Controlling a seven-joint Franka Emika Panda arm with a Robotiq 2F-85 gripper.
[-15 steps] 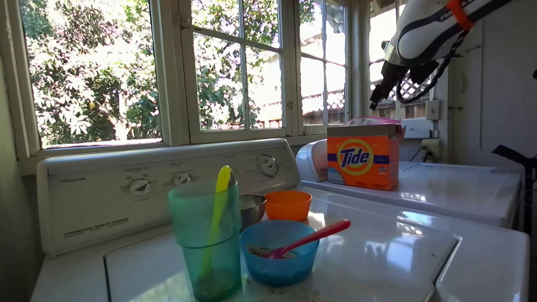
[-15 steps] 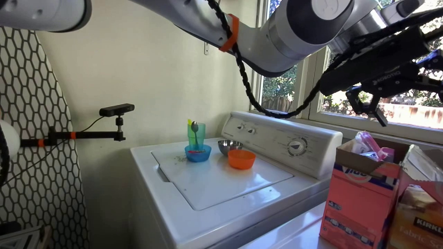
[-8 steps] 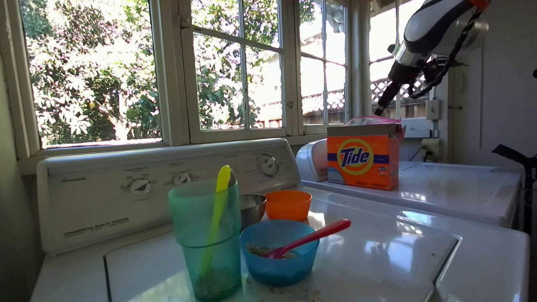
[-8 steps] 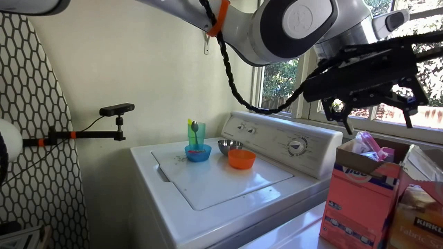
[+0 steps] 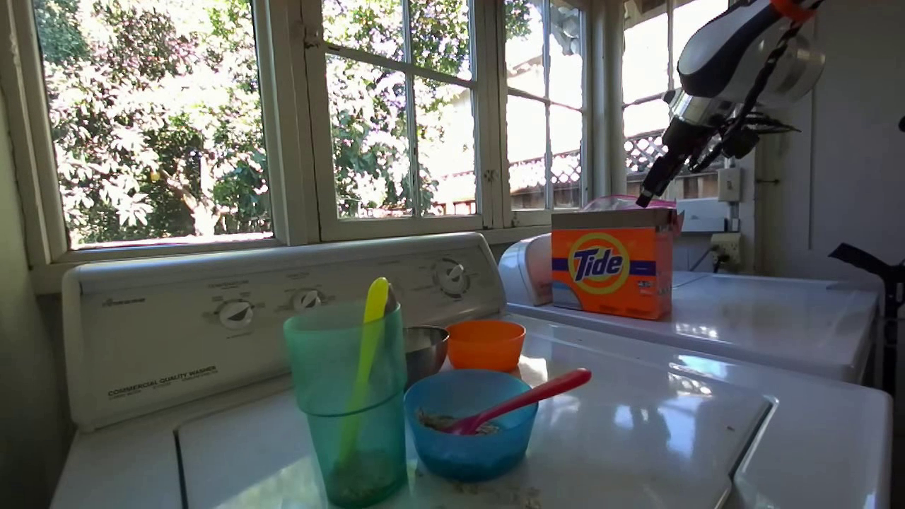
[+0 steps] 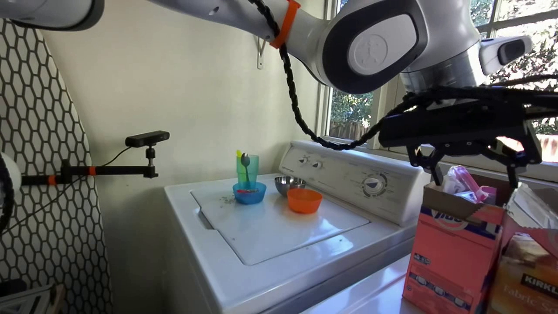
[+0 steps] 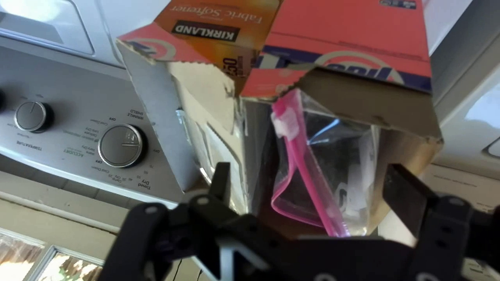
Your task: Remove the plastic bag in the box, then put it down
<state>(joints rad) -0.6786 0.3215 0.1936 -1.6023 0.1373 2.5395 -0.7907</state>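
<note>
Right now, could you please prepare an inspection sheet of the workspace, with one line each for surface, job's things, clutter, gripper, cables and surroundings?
Surface: white washer top with crumbs; beside it, dryer top bearing the Tide box.
Job's things: plastic bag inside the open Tide box, pink zip strip showing above the rim.
Clutter: on the washer top, blue bowl with red spoon, orange bowl, metal bowl, green tumbler; beside the Tide box, Kirkland box.
Gripper: open over the Tide box, not gripping the bag.
Cables: black cable hangs in a loop below the arm.
Surroundings: windows, mounted camera.
</note>
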